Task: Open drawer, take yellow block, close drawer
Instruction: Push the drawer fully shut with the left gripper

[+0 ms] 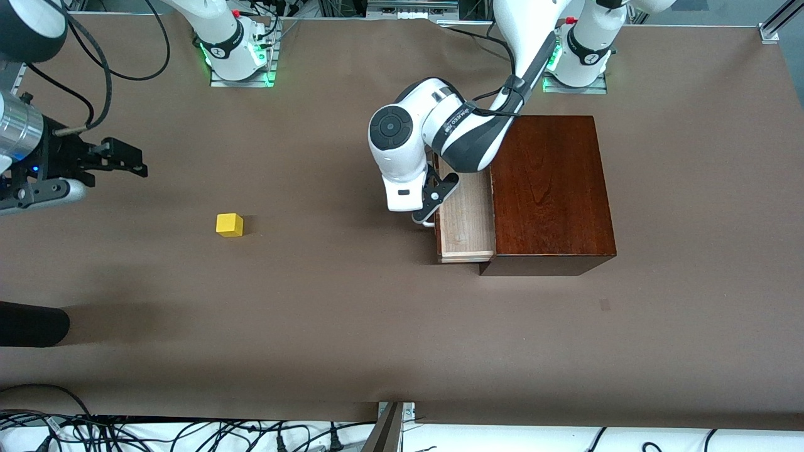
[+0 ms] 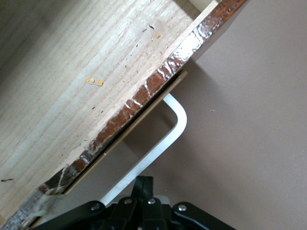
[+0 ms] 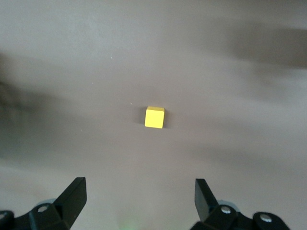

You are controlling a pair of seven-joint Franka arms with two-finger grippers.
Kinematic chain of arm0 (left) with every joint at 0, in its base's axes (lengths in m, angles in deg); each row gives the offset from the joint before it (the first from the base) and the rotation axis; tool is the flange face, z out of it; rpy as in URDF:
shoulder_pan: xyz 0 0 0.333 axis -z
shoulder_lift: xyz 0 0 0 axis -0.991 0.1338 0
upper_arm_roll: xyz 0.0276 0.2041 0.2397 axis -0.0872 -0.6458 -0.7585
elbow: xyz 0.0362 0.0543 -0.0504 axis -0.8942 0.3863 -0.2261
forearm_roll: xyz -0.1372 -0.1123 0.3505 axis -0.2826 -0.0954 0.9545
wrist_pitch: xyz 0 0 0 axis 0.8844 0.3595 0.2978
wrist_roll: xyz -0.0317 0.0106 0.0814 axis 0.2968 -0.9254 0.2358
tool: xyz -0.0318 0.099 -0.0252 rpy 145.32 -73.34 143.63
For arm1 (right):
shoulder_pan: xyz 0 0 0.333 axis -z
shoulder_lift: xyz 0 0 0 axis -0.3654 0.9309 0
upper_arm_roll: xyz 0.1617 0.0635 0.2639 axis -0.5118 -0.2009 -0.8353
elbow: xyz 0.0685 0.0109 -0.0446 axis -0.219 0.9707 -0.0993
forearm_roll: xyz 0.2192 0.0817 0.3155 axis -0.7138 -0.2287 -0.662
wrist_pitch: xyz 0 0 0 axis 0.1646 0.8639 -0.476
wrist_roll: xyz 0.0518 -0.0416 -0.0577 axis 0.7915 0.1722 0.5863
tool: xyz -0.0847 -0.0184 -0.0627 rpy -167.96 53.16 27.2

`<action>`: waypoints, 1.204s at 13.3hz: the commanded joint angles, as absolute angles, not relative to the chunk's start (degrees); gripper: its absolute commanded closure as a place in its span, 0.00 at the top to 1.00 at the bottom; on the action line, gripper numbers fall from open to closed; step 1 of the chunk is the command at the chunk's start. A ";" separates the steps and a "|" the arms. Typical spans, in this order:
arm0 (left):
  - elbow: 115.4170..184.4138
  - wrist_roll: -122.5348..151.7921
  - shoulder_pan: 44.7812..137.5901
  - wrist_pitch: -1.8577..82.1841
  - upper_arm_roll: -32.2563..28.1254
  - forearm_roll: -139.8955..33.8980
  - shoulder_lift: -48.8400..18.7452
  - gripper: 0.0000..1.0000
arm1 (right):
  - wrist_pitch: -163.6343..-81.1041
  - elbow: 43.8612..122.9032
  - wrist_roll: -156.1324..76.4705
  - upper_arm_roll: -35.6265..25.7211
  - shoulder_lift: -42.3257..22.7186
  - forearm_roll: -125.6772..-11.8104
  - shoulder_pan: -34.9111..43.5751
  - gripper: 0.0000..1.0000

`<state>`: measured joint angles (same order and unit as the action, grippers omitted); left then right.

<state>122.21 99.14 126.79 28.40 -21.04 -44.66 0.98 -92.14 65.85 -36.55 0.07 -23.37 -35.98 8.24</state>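
The yellow block (image 1: 229, 225) sits on the brown table, out toward the right arm's end; in the right wrist view the yellow block (image 3: 154, 117) lies ahead of the wide-apart fingers. My right gripper (image 1: 129, 160) (image 3: 139, 191) hangs open and empty above the table. The drawer (image 1: 466, 220) stands partly pulled out of the dark wooden box (image 1: 553, 188), and its pale wood floor (image 2: 72, 86) is bare. My left gripper (image 1: 433, 199) (image 2: 145, 184) is shut with nothing between its fingers, its tips right beside the white handle (image 2: 163, 143) on the side away from the drawer front.
A black rounded object (image 1: 31, 323) pokes in over the table edge at the right arm's end, nearer the front camera than the block. Cables (image 1: 125, 56) trail near the right arm's base. Brown table surface (image 1: 352, 314) spreads between block and box.
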 commanded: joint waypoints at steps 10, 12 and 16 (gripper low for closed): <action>134.05 84.47 118.88 23.72 -23.99 -40.75 -7.97 0.00 | -100.79 81.04 -46.44 -9.88 -34.41 -30.84 11.41 1.00; 134.05 84.21 118.87 23.64 -23.91 -40.75 -8.15 0.00 | -100.79 80.95 -46.53 -9.52 -34.41 -31.11 11.59 1.00; 134.23 82.70 117.73 23.46 -23.65 -40.84 -9.99 0.00 | -100.44 81.04 -47.49 -9.44 -34.41 -31.19 11.67 1.00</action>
